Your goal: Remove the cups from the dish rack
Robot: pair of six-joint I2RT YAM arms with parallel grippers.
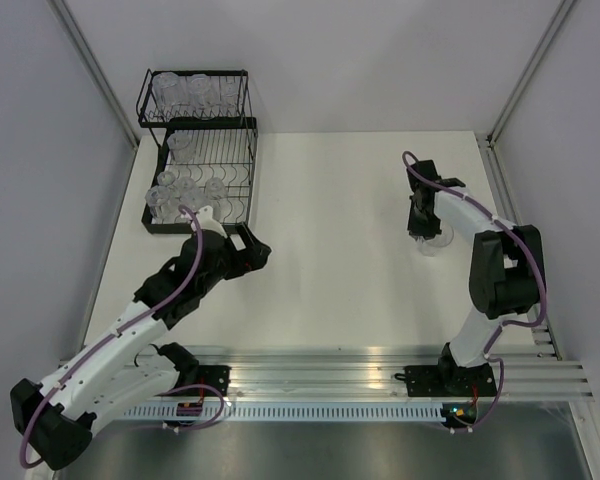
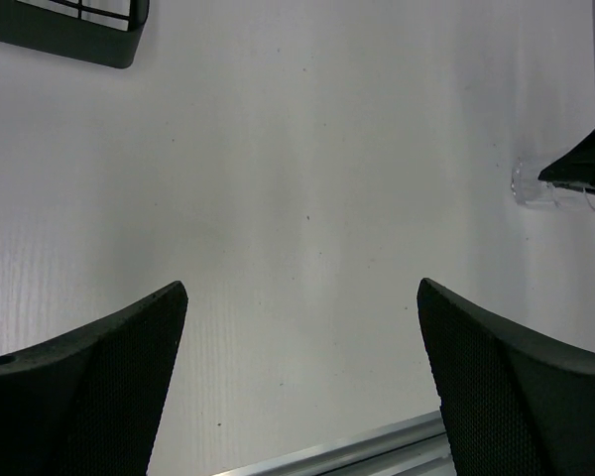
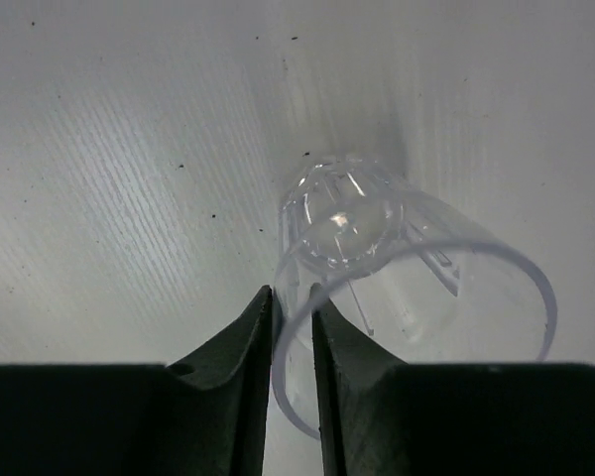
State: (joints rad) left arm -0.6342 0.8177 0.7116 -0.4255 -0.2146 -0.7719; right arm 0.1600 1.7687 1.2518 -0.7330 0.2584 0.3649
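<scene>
The black wire dish rack (image 1: 248,172) stands at the table's far left, and its base corner (image 2: 89,42) shows in the left wrist view. Several clear cups (image 1: 192,94) sit on its upper tier, with more on the lower tier (image 1: 184,190). My left gripper (image 1: 261,250) hovers open and empty (image 2: 302,290) just to the right of the rack's front. At the right, one clear cup (image 1: 432,244) stands upright on the table. My right gripper (image 3: 293,294) straddles that cup's (image 3: 349,220) near wall from above, one finger inside and one outside, closed narrowly on the wall.
A white tabletop (image 1: 340,250) is enclosed by pale walls. An aluminium rail (image 1: 360,370) carrying both arm bases runs along the near edge. From the left wrist view, the cup (image 2: 532,186) and the dark right gripper (image 2: 581,164) appear at the far right.
</scene>
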